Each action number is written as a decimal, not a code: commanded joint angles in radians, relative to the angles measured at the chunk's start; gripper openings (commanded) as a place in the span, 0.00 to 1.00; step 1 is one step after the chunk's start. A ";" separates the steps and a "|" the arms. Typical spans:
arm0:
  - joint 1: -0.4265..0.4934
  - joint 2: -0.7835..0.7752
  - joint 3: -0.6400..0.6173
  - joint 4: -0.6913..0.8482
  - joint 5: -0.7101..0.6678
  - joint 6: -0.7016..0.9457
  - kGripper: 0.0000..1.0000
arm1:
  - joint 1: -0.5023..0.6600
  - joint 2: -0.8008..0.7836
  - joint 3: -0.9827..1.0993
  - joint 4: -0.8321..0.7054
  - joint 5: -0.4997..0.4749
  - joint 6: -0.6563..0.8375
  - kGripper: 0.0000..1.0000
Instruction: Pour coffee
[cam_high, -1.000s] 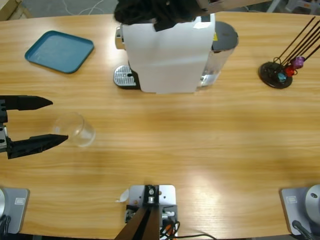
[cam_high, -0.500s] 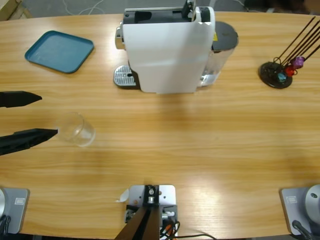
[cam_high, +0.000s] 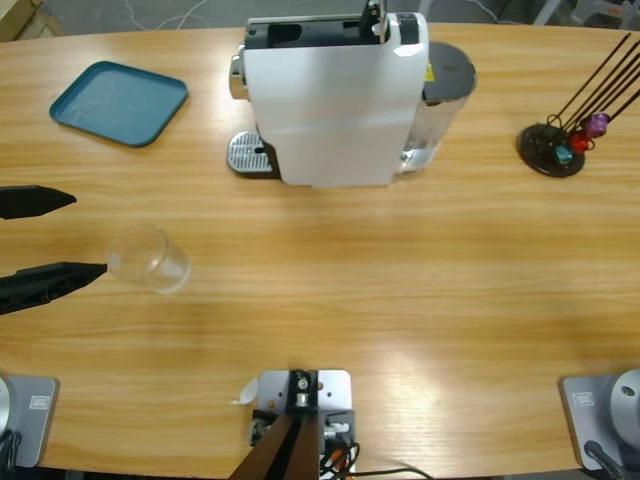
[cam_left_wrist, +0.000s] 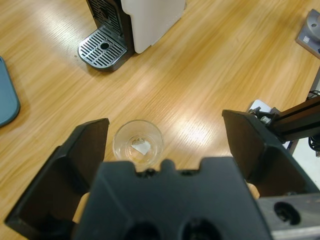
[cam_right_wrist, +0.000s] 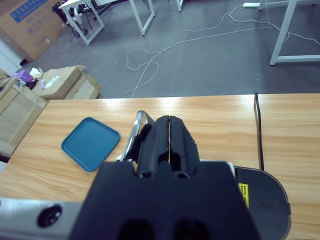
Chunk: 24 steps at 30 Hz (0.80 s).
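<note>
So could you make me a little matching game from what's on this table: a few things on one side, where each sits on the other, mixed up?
Things:
1. clear glass cup
2. teal tray
3. coffee machine
4. capsule stand

Places:
A. far right of the table
B. far left corner
C. middle of the far edge
D. just ahead of the open left hand

Pairs: 1-D, 2-B, 3-C, 4-A
</note>
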<state>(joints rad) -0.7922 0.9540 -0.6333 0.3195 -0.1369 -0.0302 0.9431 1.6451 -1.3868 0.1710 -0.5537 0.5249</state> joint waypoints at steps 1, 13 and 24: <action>-0.001 -0.006 0.034 0.012 0.016 -0.013 0.98 | 0.080 0.138 -0.008 -0.051 0.086 0.054 0.00; -0.001 -0.014 0.032 0.018 0.016 -0.014 0.98 | 0.094 0.267 0.000 -0.087 0.200 0.073 0.00; -0.001 -0.008 0.030 0.017 0.046 -0.034 0.99 | 0.088 0.368 0.064 -0.091 0.267 0.104 0.00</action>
<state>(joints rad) -0.7922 0.9532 -0.6327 0.3236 -0.1267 -0.0322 1.0061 1.8470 -1.4101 0.0638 -0.3370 0.6073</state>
